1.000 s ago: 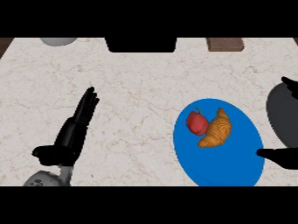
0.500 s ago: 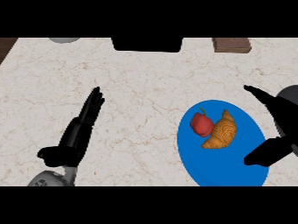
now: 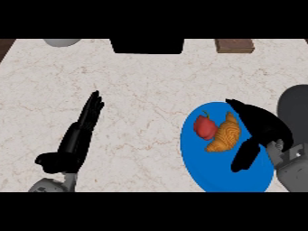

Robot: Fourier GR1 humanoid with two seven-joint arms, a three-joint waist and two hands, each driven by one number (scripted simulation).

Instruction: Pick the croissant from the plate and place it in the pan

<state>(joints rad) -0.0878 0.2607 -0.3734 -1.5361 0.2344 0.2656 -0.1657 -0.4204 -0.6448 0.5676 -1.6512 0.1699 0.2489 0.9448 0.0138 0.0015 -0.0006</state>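
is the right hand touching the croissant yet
Cannot tell. In the head view the right hand sits over the plate, right beside the croissant; no gap or contact shows plainly.

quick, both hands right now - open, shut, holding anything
Left hand: open, fingers straight, held above the counter, holding nothing.
Right hand: open over the blue plate, beside the croissant, not holding it.

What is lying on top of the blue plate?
On the blue plate lie a croissant and a red fruit. The right hand hovers open over the plate's right side and hides what is beneath it.
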